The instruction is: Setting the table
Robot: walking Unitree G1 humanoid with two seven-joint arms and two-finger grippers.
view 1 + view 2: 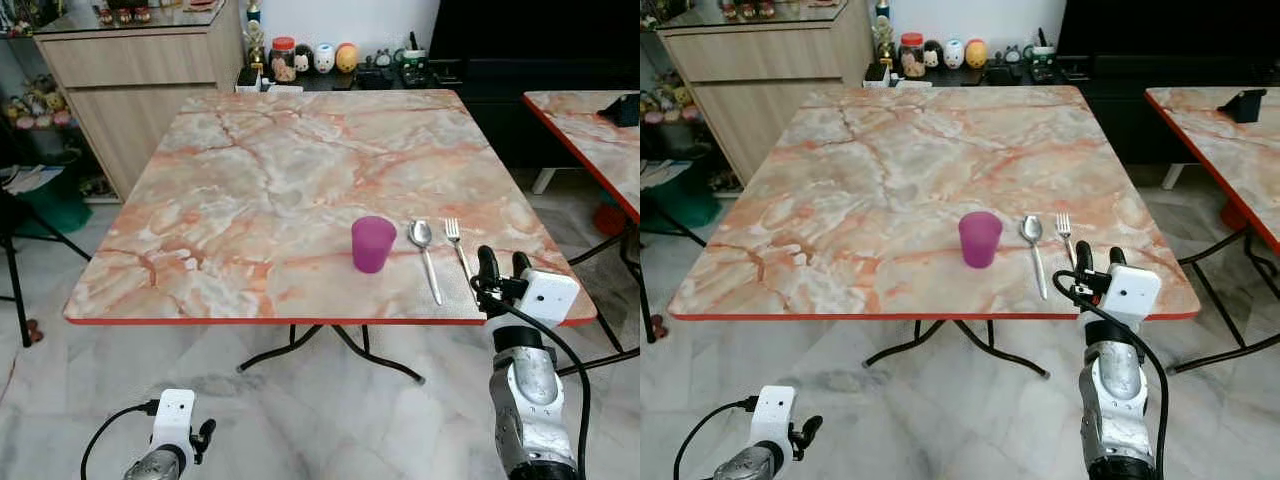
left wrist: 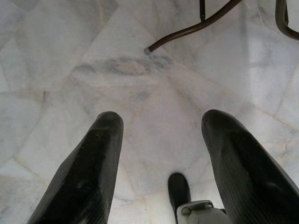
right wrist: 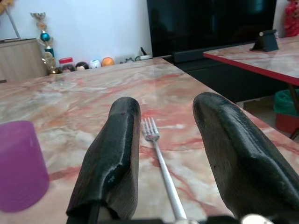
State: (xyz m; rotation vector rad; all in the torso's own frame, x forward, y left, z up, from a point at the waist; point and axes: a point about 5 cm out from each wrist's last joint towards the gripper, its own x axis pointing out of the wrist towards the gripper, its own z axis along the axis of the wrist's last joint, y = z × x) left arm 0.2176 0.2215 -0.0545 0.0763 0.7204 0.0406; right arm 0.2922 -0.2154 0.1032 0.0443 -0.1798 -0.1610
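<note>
Right wrist view: the open right pincer (image 3: 163,154) straddles the fork (image 3: 159,158), whose handle runs lengthwise between its fingers at lower centre; left pincer (image 2: 163,163) hangs open.

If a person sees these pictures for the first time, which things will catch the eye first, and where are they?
The purple cup stands out first, upright near the front edge of the marble-patterned table. Just to its right lie a spoon and a fork, side by side. The right end effector, fingers open, hovers at the table's front edge over the fork's handle, while the left end effector hangs low over the floor.
</note>
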